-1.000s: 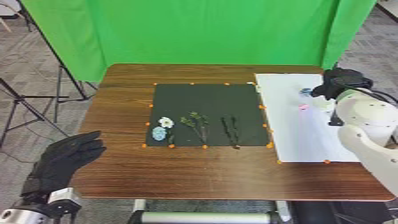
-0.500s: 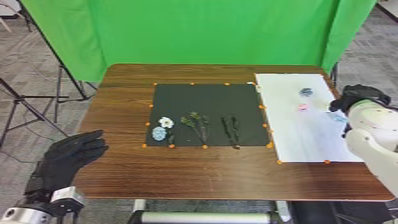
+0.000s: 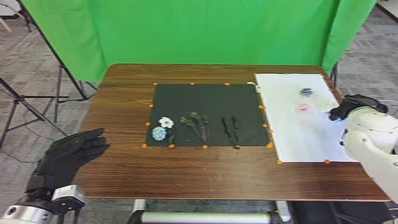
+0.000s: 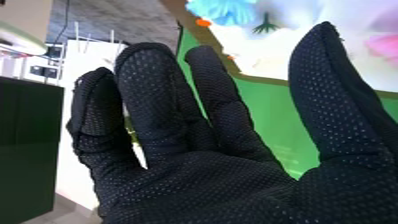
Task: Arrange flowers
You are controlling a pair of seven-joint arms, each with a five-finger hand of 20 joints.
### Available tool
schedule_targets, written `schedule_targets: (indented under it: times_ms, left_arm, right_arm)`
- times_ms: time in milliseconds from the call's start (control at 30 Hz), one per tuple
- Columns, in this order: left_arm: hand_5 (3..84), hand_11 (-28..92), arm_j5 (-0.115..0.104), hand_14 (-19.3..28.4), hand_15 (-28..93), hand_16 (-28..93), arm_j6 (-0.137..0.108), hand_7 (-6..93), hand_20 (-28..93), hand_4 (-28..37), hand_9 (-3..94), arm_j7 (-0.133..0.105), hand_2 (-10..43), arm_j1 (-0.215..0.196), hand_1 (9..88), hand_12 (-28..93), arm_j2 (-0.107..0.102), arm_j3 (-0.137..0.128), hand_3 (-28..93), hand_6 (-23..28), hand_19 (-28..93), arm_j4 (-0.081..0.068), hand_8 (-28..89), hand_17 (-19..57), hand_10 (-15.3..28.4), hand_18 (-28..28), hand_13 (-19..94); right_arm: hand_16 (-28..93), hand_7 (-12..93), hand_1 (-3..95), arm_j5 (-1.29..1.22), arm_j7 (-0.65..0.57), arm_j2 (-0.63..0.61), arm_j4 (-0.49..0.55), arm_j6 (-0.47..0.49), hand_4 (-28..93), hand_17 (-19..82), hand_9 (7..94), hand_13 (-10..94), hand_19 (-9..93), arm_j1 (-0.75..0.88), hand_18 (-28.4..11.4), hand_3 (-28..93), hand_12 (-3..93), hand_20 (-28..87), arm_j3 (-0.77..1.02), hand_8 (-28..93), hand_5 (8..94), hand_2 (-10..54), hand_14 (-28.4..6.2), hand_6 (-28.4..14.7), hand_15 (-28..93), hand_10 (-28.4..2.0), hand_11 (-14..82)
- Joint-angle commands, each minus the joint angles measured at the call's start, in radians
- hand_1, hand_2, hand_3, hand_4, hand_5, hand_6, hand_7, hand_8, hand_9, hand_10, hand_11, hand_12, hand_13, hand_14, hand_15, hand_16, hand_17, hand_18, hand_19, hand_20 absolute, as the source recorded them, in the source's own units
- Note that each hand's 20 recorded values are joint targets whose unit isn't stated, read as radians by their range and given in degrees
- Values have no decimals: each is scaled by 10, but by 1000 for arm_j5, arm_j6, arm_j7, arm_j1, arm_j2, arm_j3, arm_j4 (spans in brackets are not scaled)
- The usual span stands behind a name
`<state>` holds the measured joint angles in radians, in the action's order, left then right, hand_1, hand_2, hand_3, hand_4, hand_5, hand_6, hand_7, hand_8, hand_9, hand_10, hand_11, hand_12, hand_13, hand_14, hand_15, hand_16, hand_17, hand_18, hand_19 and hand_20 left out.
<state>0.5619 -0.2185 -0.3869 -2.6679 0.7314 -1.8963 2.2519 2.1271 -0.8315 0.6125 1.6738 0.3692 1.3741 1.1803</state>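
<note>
In the head view my right hand (image 3: 357, 105) is at the right edge of the white sheet, beside a pale yellow flower (image 3: 328, 105). A pink flower (image 3: 304, 107) and a blue-grey flower (image 3: 306, 92) lie on that sheet. The right wrist view has my right hand (image 4: 204, 185) with fingers and thumb apart, nothing held, and a blue flower (image 4: 224, 10) and a pink flower (image 4: 385, 45) beyond. White flower (image 3: 166, 122), light blue flower (image 3: 159, 133), green sprigs (image 3: 195, 122) and dark stems (image 3: 230, 131) lie on the black mat. My left hand (image 3: 67, 155) is open at the table's left edge.
The black mat (image 3: 204, 97) covers the table's middle, with the white sheet (image 3: 306, 140) on its right. Small orange markers (image 3: 205, 146) line their edges. A green curtain (image 3: 213, 30) hangs behind the brown table (image 3: 187, 175).
My right hand has moved from over the upper right of the white sheet toward its right edge and nearer the robot, away from the blue-grey flower. The left hand has barely moved.
</note>
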Motion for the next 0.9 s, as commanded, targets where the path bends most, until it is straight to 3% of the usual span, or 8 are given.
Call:
schedule_targets:
  times_ms: [33,500,533,767,800,900]
  left_arm:
    - [456,365,-12,284,638,-142,0,196,106,-160,404,-15,36,-2,276,109,-5,7,826,131,589,-3,-106,-89,226,227,274]
    - [456,366,-12,284,639,-141,3,196,106,-159,404,-17,36,6,276,108,-6,15,827,131,588,-6,-106,-88,225,227,274]
    - [456,366,-11,284,639,-141,3,196,106,-159,403,-14,37,6,276,108,-3,15,827,131,588,-6,-106,-89,225,227,273]
    - [456,367,-20,284,639,-141,-4,196,106,-160,403,-30,37,9,276,108,-10,22,827,131,588,-7,-106,-89,225,227,274]
    - [456,367,-18,284,639,-141,-3,196,106,-160,403,-28,37,11,276,108,-8,23,827,131,588,-7,-106,-89,226,227,275]
    - [457,367,-17,284,639,-141,2,196,107,-161,403,-23,37,16,276,108,-8,27,827,131,589,-9,-106,-89,226,227,275]
  right_arm:
    - [105,127,216,2,-16,6,-13,13,-261,354,485,611,932,-1,-248,813,149,239,-1,-105,473,9,-128,-93,816,-210,142]
    - [106,130,230,16,-30,13,-35,26,-266,354,489,614,932,18,-249,817,148,242,26,-106,476,4,-129,-92,820,-209,144]
    - [106,130,229,6,15,-15,-23,-47,-266,353,490,615,932,59,-250,818,148,242,17,-106,476,4,-128,-91,820,-206,145]
    - [109,139,235,12,23,-64,28,-119,-265,355,501,627,932,139,-250,826,146,241,11,-110,485,1,-121,-76,820,-180,149]
    - [109,140,235,40,31,-18,-27,-60,-266,355,500,627,932,53,-249,826,145,242,-24,-111,485,0,-120,-76,820,-180,148]
    - [112,141,236,62,50,-32,-24,-78,-268,353,496,625,932,70,-248,826,146,238,-34,-112,482,-1,-119,-74,818,-178,148]
